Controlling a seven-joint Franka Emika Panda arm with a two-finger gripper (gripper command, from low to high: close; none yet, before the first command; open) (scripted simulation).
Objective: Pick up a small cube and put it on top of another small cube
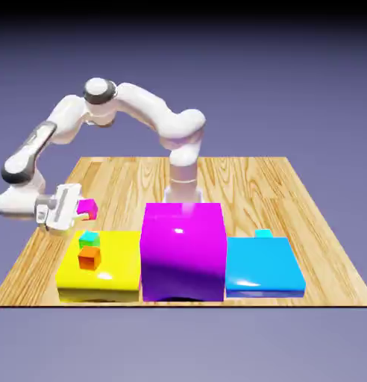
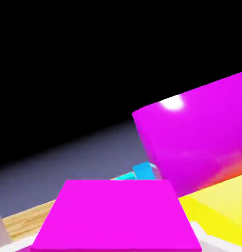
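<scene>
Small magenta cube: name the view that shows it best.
The hand view shows the small magenta cube best: large at the bottom middle, with nothing in front. The exterior view shows it much smaller, partly covered by the pincer, but reveals how it is held, tilted and clear of the table.

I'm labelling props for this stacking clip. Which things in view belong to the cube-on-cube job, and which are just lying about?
In the job:
- small magenta cube, held in the gripper
- small cyan-blue cube, partly hidden behind the blue slab

Lying about:
- large magenta block
- yellow slab
- orange cube
- teal-green cube
- blue slab
</scene>
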